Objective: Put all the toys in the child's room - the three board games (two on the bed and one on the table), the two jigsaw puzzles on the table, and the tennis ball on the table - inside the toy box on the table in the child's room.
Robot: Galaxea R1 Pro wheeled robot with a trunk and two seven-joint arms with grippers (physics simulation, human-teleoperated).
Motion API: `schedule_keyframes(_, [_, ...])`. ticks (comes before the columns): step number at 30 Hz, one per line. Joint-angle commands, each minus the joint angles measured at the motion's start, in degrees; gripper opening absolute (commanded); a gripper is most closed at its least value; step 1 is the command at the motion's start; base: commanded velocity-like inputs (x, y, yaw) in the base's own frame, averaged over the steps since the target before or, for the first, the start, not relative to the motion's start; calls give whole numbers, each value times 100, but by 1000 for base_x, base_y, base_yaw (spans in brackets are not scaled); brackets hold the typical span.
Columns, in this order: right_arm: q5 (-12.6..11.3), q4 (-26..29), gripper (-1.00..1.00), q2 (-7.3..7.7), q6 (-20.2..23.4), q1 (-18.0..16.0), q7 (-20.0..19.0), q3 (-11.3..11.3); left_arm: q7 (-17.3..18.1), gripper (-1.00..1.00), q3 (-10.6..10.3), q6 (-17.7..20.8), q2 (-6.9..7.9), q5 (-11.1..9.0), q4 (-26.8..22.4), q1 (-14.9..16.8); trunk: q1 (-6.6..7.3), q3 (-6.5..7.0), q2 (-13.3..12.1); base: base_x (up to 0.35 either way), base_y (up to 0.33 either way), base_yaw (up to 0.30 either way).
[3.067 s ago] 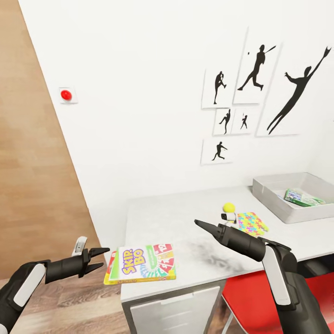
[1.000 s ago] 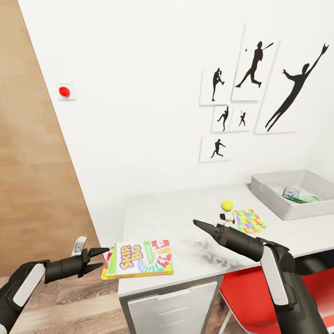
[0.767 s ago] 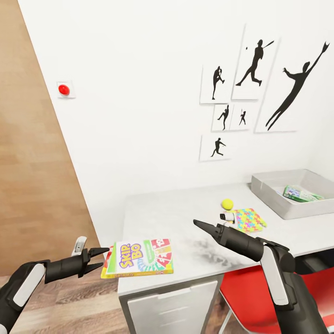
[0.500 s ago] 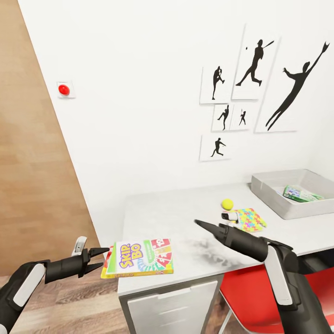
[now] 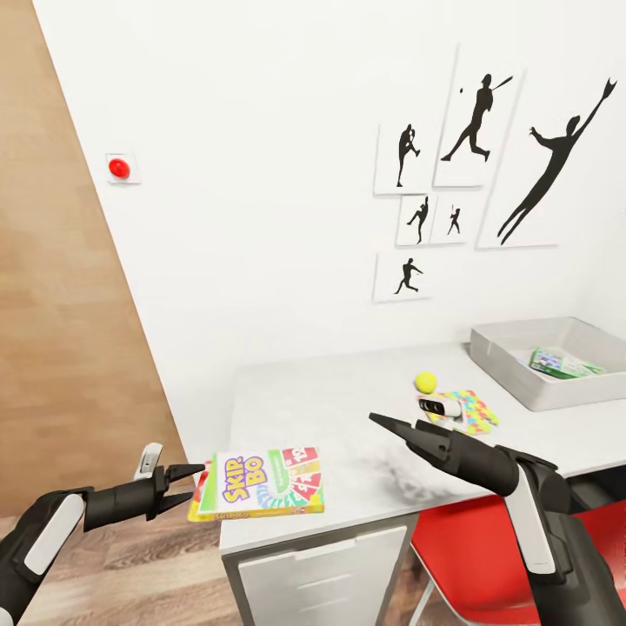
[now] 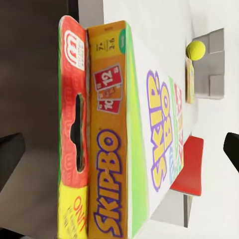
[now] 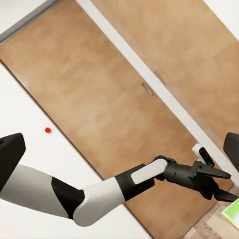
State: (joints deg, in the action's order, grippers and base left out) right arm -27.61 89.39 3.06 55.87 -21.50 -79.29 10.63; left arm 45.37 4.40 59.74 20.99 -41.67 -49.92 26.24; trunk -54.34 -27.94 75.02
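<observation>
left gripper [image 5: 193, 487]: off the bench's left corner, over the wood floor [image 5: 156, 574]. Fingers spread, tips just at the left end of the Skip-Bo board game; real contact not resolvable, nothing clamped.
Skip-Bo board game [image 5: 261, 483]: flat at the bench's front-left corner, left end overhanging the edge. Left wrist view shows its short end face [image 6: 107, 134] close up, between the finger tips.
bench [image 5: 322, 409]: light grey top against the white wall, white drawer front [image 5: 322, 569] below.
right gripper [image 5: 380, 422]: above the bench middle, pointing left toward the board game. Fingers look close together in head view, spread can't tell. Carrying nothing.
tennis ball [image 5: 425, 382]: on the bench, right of centre, just behind the puzzle.
jigsaw puzzle [image 5: 469, 409]: flat on the bench, partly behind the right arm.
toy box [image 5: 556, 396]: far right on the bench, holds a green printed box [image 5: 561, 363].
red chair [image 5: 474, 548]: under the bench front, right side.
</observation>
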Motion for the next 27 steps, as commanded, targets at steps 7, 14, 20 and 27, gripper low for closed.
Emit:
schedule_keyframes(7, [-10,-5,100,-6,39,-3,9,1,33,100,8,20,-7,28,-1,4,0,-6,3,-43,-96,0])
schedule_keyframes(14, [-8,-8,100,-7,31,-3,10,-3,33,100,8,20,-7,28,-1,4,0,-6,3,-3,-7,0])
schedule_keyframes(20, [-8,-9,100,-11,30,-3,10,-7,33,100,8,20,-9,28,0,4,0,-6,3,0,-69,0])
schedule_keyframes(27, [-8,-9,100,-15,30,-3,10,-8,33,100,8,20,-7,28,0,4,0,-6,3,0,-42,0])
